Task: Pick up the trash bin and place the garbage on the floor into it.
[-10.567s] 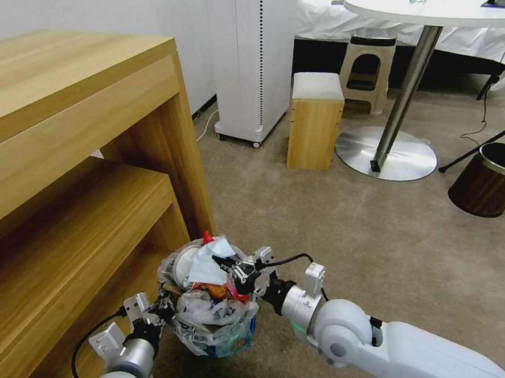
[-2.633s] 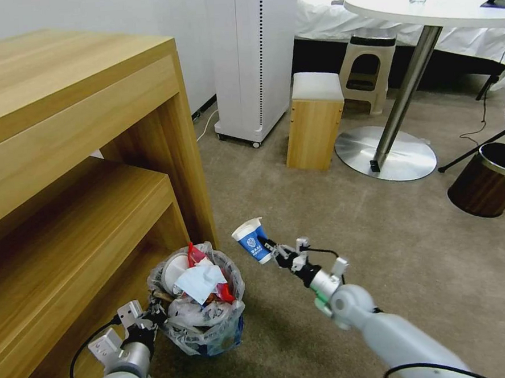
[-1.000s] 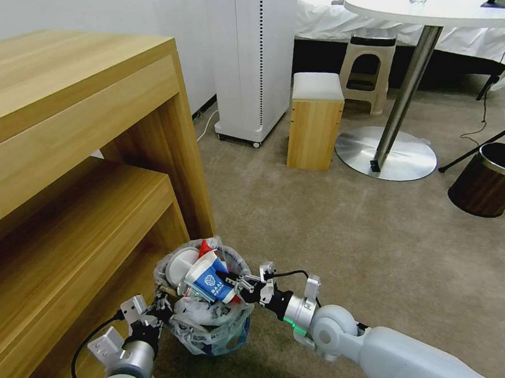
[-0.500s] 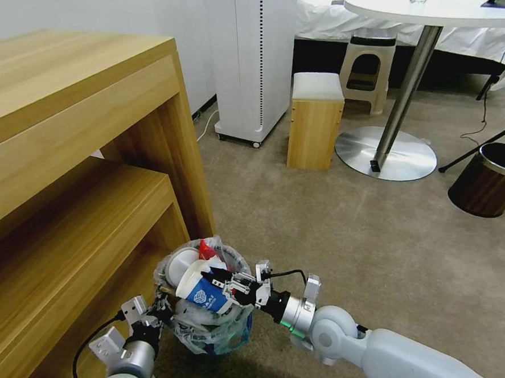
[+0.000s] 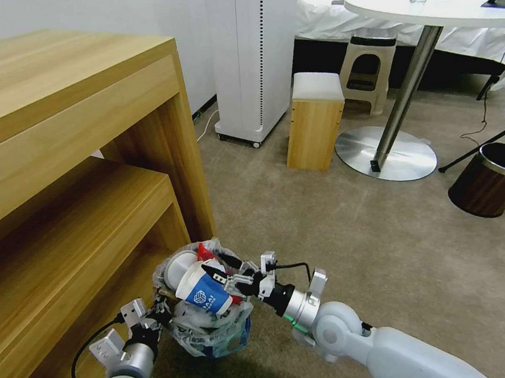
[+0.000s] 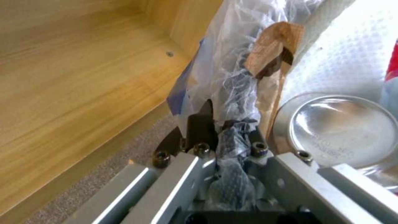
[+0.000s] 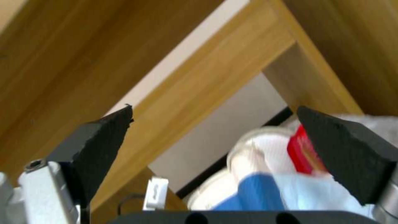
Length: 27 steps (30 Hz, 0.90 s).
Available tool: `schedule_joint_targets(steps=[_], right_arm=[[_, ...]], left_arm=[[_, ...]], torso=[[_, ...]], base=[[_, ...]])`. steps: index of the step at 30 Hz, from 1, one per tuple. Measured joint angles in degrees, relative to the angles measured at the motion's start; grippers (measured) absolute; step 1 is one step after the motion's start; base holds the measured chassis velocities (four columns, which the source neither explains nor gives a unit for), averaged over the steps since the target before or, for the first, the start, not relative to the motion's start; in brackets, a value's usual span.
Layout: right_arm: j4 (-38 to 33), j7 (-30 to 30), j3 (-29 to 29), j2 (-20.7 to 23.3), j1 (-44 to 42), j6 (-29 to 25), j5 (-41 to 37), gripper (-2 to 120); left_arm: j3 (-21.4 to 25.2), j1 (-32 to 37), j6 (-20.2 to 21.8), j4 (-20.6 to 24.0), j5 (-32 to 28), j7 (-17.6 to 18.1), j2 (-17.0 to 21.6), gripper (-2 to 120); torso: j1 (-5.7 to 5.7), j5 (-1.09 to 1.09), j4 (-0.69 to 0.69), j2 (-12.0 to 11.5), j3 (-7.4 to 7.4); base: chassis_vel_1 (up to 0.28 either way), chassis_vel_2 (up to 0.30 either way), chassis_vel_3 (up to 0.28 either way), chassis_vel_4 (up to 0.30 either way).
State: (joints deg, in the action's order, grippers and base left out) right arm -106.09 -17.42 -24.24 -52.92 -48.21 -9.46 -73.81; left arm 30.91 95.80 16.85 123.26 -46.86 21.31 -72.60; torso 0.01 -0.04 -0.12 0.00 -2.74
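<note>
You have the trash bin [image 5: 209, 328] held up off the floor [image 5: 381, 249], right beside the wooden shelf [image 5: 83, 211], so the litter has a short way to go. Your left pincer [image 5: 157, 315] is clenched on the bin's plastic bag [image 6: 232, 77], and that grip carries the bin. The blue-white cup [image 5: 204, 292] lies on top of the full pile. Your right pincer [image 5: 222, 275] is spread wide just over the cup, grasping nothing

Head view looks down; both wrist views closely share the trash bin [image 5: 206, 323].
</note>
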Motion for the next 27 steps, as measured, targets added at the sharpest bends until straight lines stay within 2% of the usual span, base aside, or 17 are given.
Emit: schedule_joint_targets(steps=[12,19,27], right_arm=[[-3.8,0.6,5.9,0.6,-0.3,-0.2,-2.3,100],[-5.1,1.4,9.9,1.2,-0.1,-1.0,-3.5,100],[-4.2,1.7,11.0,1.1,0.2,-2.2,-3.4,100]], left_arm=[[0.3,-0.4,1.4,-1.1,-3.8,1.7,2.2,1],[0.0,-1.5,1.5,-4.4,-5.0,2.0,3.0,1],[-0.2,-1.8,1.1,-6.2,-5.1,1.8,3.0,1]], torso=[[0.00,0.00,0.00,0.0,0.00],[0.00,0.03,0.00,0.0,0.00],[0.00,0.06,0.01,0.0,0.01]], base=[[0.000,0.000,0.000,0.000],[0.000,0.000,0.000,0.000],[0.000,0.000,0.000,0.000]])
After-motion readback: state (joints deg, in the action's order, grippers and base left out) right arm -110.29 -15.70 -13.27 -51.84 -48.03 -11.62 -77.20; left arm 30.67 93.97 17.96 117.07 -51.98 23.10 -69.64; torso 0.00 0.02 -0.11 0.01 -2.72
